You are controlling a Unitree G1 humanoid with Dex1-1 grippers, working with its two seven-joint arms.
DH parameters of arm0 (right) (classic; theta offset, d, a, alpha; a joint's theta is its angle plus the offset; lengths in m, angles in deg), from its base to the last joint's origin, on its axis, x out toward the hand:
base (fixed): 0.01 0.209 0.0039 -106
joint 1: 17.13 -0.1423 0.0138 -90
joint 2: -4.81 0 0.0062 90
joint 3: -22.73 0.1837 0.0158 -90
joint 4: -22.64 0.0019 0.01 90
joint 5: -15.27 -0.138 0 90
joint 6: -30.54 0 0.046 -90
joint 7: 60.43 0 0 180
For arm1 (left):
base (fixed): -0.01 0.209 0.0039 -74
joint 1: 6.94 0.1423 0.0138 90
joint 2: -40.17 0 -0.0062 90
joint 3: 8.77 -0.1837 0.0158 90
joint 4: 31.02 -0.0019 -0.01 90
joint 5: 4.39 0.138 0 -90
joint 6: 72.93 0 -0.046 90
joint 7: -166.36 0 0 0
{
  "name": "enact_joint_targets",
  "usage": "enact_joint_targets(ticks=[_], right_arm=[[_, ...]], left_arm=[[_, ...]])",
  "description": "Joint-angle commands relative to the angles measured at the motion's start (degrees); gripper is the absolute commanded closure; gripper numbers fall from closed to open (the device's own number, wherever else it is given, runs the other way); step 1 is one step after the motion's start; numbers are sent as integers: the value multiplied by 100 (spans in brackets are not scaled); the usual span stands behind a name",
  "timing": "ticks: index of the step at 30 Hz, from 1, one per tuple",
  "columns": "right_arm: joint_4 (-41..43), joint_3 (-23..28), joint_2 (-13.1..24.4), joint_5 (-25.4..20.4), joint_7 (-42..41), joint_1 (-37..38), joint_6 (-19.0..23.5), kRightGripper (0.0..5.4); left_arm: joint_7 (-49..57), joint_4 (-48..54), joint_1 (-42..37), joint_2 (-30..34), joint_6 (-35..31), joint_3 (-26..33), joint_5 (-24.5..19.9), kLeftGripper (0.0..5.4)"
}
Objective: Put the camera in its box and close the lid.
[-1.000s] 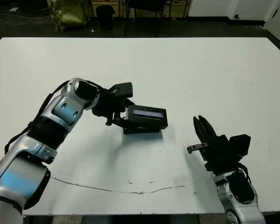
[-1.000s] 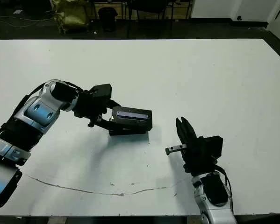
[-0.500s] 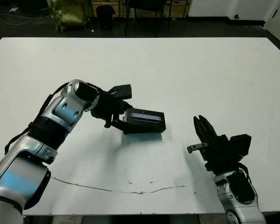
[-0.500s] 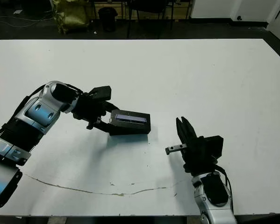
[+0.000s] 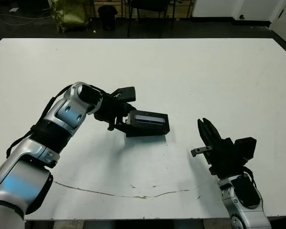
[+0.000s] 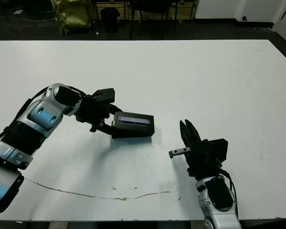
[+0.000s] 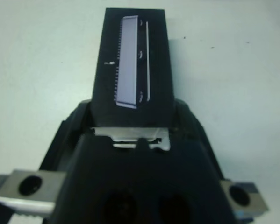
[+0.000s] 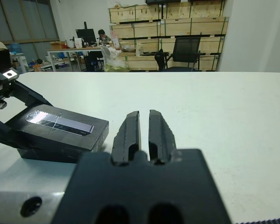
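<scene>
The lid [image 5: 150, 119], black with a silvery stripe, lies almost flat on top of the box [image 5: 145, 133], of which only the black outer wall shows under it. My left gripper [image 5: 125, 119] is shut on the lid's left end, and its fingers [image 7: 79, 119] flank that end in the left wrist view. The camera is hidden from every view. My right gripper [image 5: 203, 125] hovers low to the right of the box, apart from it, with its fingers [image 8: 130, 128] pressed together and nothing between them.
A thin dark crack line [image 5: 133, 194] runs along the table near its front edge. Beyond the far edge stand chair legs [image 5: 147, 14] and a yellowish bag [image 5: 68, 14]. A person [image 8: 102, 35] sits far back in the room.
The lid, tilted up on its right side a second ago, has come down nearly flat on the box. My left gripper shifted slightly with it. The right arm has not moved.
</scene>
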Motion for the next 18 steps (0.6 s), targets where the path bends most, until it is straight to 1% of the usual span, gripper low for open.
enact_joint_targets(ticks=[1, 3, 7, 18], right_arm=[[-34, 18, 7, -25, 24, 76, 61, 540], [-60, 21, 3, -38, 3, 72, 16, 540], [-11, 8, 13, 4, 34, 81, 76, 540], [21, 13, 27, 7, 34, 117, 88, 540]], left_arm=[[86, -111, 44, 25, -56, -46, 132, 288], [89, -163, 48, 22, -21, -26, 121, 288], [71, -280, 25, 33, 71, -37, 144, 289], [-75, -815, -121, -41, 33, 57, 65, 289]])
